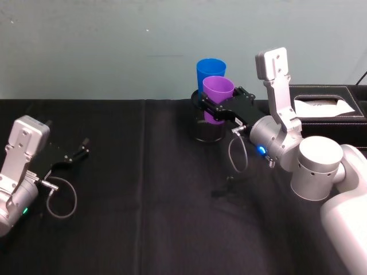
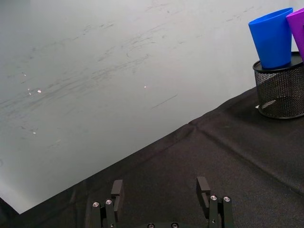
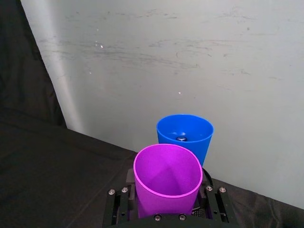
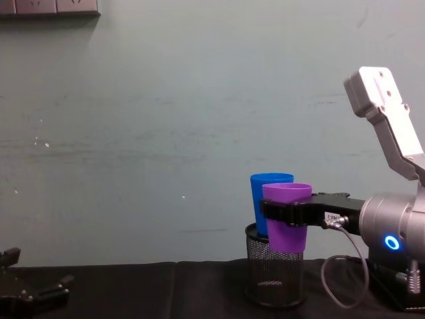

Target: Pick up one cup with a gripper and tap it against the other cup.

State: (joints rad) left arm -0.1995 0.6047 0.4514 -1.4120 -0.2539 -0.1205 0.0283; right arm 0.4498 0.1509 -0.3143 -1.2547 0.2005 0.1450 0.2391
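The right pincer [image 1: 215, 109], at the head view's upper centre, clamps the purple cup [image 1: 217, 98] by its sides, upright and lifted just before the blue cup [image 1: 210, 72] seated on the mesh pen holder [image 4: 274, 274], apparently ready to tap. The right arm reaches in from the right with its forearm level, while the left pincer [image 1: 76, 153] rests wide open on the worktop [image 1: 143, 200] at lower left.

Purple cup [image 2: 298, 29] cut by frame edge; blue cup [image 4: 264, 196] base visible on mesh holder [image 4: 274, 276].

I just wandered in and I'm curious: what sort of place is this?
Probably a robot test bench in a lab: a table under black cloth against a bare scuffed wall, with desk props, a mesh pen holder and a tissue box.
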